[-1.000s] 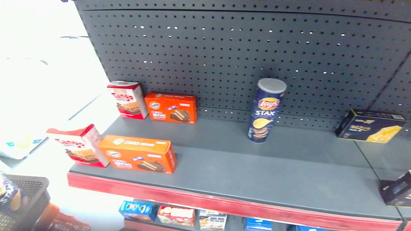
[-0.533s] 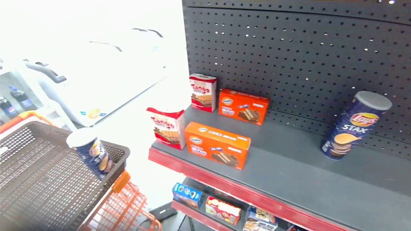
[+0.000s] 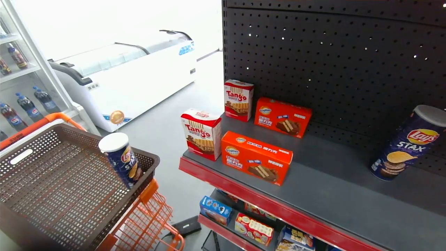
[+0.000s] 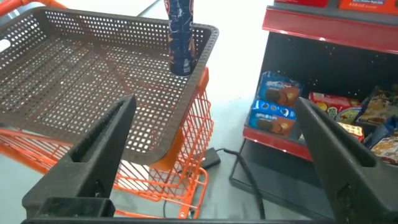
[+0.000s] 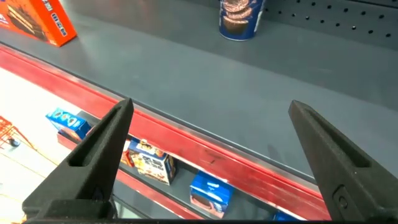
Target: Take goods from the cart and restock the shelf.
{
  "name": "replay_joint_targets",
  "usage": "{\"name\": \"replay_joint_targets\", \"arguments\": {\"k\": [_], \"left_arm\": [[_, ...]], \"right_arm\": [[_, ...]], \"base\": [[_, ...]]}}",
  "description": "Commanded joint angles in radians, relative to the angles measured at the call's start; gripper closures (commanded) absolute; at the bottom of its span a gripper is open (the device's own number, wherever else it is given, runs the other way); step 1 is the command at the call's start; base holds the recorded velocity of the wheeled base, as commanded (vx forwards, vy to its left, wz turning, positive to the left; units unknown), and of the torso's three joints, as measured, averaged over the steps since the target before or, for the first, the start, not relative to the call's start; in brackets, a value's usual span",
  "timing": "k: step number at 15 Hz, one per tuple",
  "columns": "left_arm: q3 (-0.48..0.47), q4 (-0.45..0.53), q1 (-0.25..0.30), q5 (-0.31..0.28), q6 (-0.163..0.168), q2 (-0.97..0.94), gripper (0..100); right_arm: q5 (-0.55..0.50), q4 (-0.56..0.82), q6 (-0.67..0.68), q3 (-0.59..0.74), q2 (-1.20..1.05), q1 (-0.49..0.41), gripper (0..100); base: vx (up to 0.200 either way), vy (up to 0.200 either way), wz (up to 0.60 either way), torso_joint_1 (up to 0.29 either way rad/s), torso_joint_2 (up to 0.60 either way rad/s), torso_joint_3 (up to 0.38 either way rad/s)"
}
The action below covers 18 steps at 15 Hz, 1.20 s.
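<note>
A dark blue chips can [image 3: 120, 158] with a white lid stands in the corner of the brown cart basket [image 3: 52, 174] closest to the shelf. My left gripper [image 4: 214, 104] hangs open below and in front of the basket [image 4: 81, 74], well short of the can [image 4: 180, 37]. On the grey shelf [image 3: 331, 181] a second chips can [image 3: 407, 143] stands against the pegboard. My right gripper [image 5: 211, 107] is open over the shelf's red front edge [image 5: 205, 146], with that can [image 5: 241, 15] farther back.
Two orange boxes [image 3: 258, 162] [image 3: 283, 116] and two red-and-white wafer boxes [image 3: 201, 134] [image 3: 238, 100] fill the shelf's left end. Snack packs [image 3: 216, 209] line the lower shelf. A chest freezer [image 3: 132, 76] and a drinks fridge [image 3: 17, 87] stand behind the cart.
The head camera has swung to the left, bringing the cart and its chips can into view and shifting the shelf to the right. The goods themselves have not moved.
</note>
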Motion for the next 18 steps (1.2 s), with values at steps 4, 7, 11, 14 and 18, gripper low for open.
{"name": "replay_joint_targets", "arguments": {"k": [4,7,11,14,18], "left_arm": [[0.0,-0.001,0.0,0.003,-0.004,0.001,0],[-0.206,0.042,0.003,0.046,0.002,0.239,0],[-0.383,0.005,-0.008,0.112,-0.005,0.647,0],[-0.419,-0.16,0.112,0.108,-0.011,0.935,0],[-0.365,-0.358,0.184,-0.09,0.002,1.202,0]], "right_arm": [[0.0,-0.001,0.0,0.0,0.0,0.0,0],[0.0,-0.001,0.0,0.0,0.0,0.0,0],[0.0,-0.001,0.0,0.0,0.0,0.0,0],[0.0,0.001,0.0,0.0,0.0,0.0,0],[0.0,-0.001,0.0,0.0,0.0,0.0,0]], "base": [[0.0,0.0,0.0,0.0,0.0,0.0],[0.0,0.0,0.0,0.0,0.0,0.0],[0.0,0.0,0.0,0.0,0.0,0.0],[0.0,0.0,0.0,0.0,0.0,0.0],[0.0,0.0,0.0,0.0,0.0,0.0]]}}
